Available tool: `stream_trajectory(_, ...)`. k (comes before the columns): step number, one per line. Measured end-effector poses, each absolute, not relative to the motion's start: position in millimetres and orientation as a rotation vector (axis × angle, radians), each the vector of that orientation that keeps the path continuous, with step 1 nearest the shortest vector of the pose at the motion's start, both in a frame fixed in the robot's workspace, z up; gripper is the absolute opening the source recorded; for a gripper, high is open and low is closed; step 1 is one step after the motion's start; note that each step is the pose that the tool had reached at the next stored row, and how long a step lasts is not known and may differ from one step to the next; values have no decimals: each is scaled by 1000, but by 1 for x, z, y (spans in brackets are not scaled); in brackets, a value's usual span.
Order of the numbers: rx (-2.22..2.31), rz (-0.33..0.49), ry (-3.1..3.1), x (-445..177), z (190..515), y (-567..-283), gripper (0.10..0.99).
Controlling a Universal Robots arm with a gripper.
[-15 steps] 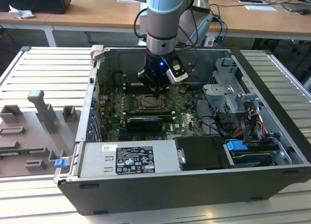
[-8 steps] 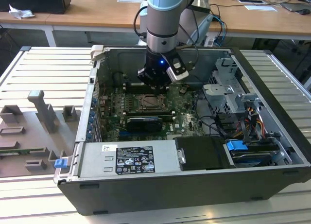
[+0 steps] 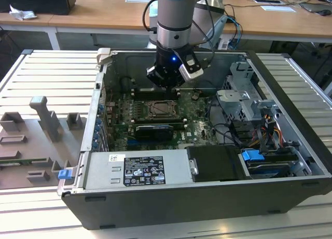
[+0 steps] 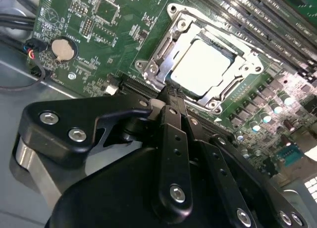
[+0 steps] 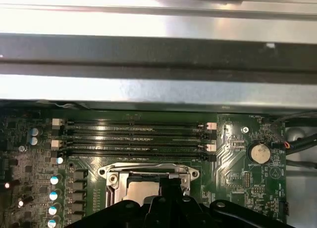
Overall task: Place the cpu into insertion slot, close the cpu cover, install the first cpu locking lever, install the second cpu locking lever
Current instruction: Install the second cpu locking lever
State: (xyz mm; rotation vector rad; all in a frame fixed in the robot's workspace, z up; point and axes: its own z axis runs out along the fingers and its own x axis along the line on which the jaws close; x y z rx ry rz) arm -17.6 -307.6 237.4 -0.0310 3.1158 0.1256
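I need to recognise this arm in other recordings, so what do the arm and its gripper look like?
In the exterior view the arm is a thick grey cylinder with a dark band, a blue light glowing near the wrist and a pale boxy module clipped beside it. The gripper is black; the second wrist view shows its matte black linkage plates joined by silver screws, with a slim black finger.

No text, number or sign is legible. A white label (image 3: pixel 143 169) on the grey power supply housing (image 3: pixel 104 171), at the front of the open computer case (image 3: pixel 207 208), carries dense print and marks too small to read. White silkscreen markings on the green circuit board (image 4: pixel 99 35) beside the coin cell battery (image 4: pixel 65 49) cannot be made out.
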Motion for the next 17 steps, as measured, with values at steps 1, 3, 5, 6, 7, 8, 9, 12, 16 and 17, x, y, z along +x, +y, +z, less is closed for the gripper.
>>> stream_trajectory(1, -31, 126, 3116, -18, 237, -309, 106)
stream_trajectory(3, -31, 125, 3116, -18, 237, -311, 106)
stream_trajectory(5, -31, 125, 3116, -18, 237, -315, 106)
stream_trajectory(6, -31, 126, 3116, -18, 237, -317, 106)
stream_trajectory(7, -31, 125, 3116, -18, 238, -317, 106)
stream_trajectory(8, -31, 125, 3116, -18, 239, -318, 106)
stream_trajectory(9, -31, 125, 3116, -18, 242, -318, 106)
stream_trajectory(12, -31, 125, 3116, -18, 256, -318, 106)
stream_trajectory(16, -31, 127, 3116, -18, 256, -328, 106)
stream_trajectory(17, -31, 128, 3116, -19, 256, -331, 106)
